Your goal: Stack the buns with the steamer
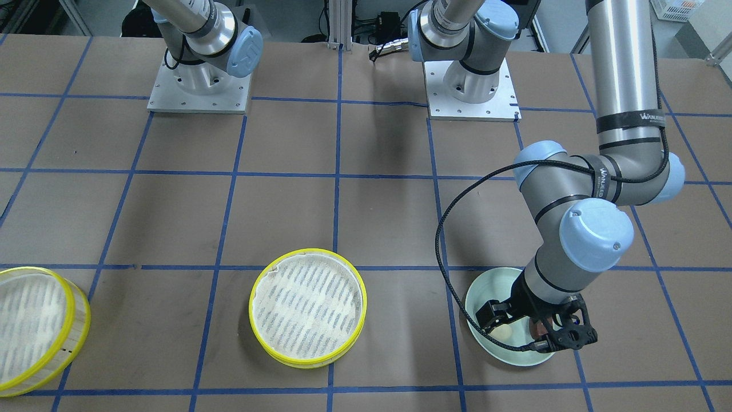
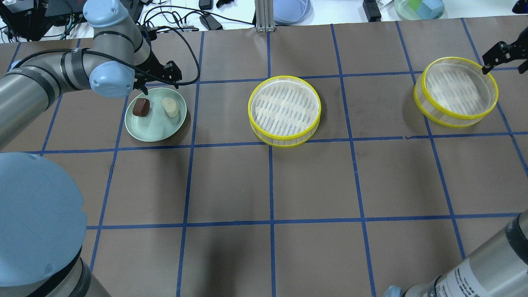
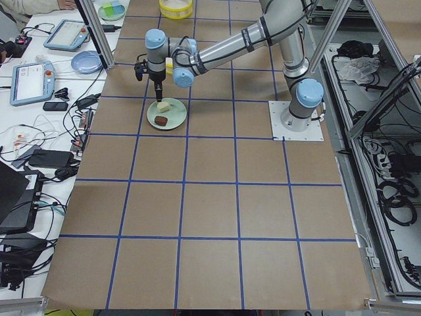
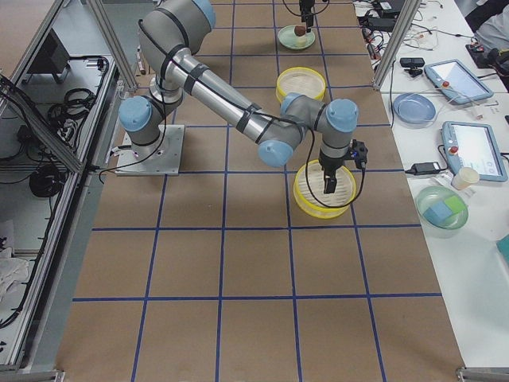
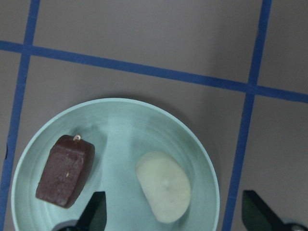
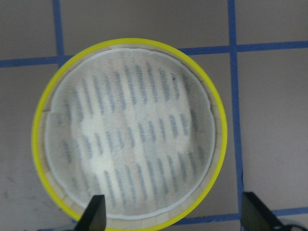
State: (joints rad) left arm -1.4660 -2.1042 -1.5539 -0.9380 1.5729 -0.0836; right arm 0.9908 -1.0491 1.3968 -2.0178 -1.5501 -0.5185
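A cream half-moon bun (image 5: 163, 185) and a dark reddish-brown bun (image 5: 66, 170) lie side by side on a pale green plate (image 5: 120, 139). My left gripper (image 5: 175, 214) hangs open just above the plate, its fingers either side of the cream bun (image 2: 169, 107). The brown bun (image 2: 141, 107) is to the left of the cream bun in the overhead view. One yellow-rimmed steamer tier (image 2: 284, 110) sits mid-table, empty. The other tier (image 6: 130, 144) sits far right, empty, and my right gripper (image 6: 175, 216) hovers open over its near edge, holding nothing.
The table is brown paper with a blue tape grid. Both arm bases (image 1: 199, 86) stand at the robot's edge. Cables, tablets and bowls (image 2: 291, 10) lie on the white bench beyond the far edge. The left arm's cable (image 1: 443, 252) loops beside the plate.
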